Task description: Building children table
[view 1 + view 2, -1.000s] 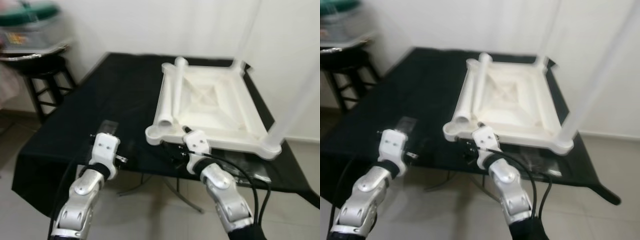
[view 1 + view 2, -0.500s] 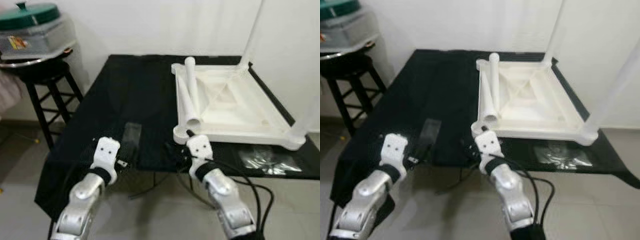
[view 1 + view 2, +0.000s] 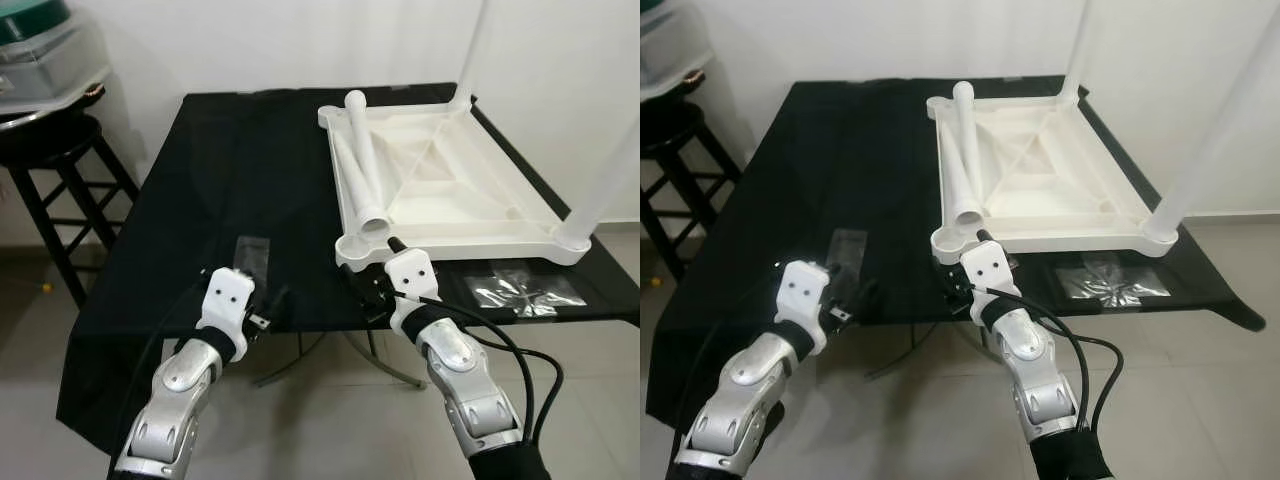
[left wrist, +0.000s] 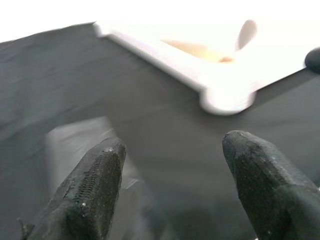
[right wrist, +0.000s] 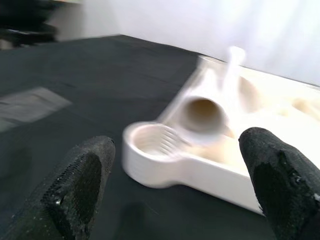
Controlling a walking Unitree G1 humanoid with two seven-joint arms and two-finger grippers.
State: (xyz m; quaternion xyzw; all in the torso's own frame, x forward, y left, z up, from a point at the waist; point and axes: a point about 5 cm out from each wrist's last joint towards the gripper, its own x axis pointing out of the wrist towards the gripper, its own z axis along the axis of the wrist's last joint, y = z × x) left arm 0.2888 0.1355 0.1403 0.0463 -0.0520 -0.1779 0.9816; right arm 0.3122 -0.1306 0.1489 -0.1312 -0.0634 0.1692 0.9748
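A white plastic tabletop (image 3: 470, 190) lies upside down on the black cloth-covered table (image 3: 240, 150). Two legs stand upright in its right corners (image 3: 612, 175). Two loose white legs (image 3: 362, 160) lie inside along its left rim, an open end (image 5: 202, 112) facing me. The near left corner socket (image 5: 152, 140) is empty. My right gripper (image 5: 177, 150) is open just in front of that socket, at the table's near edge (image 3: 368, 288). My left gripper (image 4: 170, 165) is open over the cloth beside a flat clear bag (image 3: 250, 252), holding nothing.
A black stool (image 3: 50, 150) with a green-lidded container (image 3: 40, 45) stands at the left. A crumpled clear bag (image 3: 520, 287) lies near the table's front right edge. A white wall is behind; tiled floor (image 3: 330, 420) lies below my arms.
The camera has shifted and the picture has sharpened. Both grippers stay at the table's near edge, the right one still by the tabletop's near left corner.
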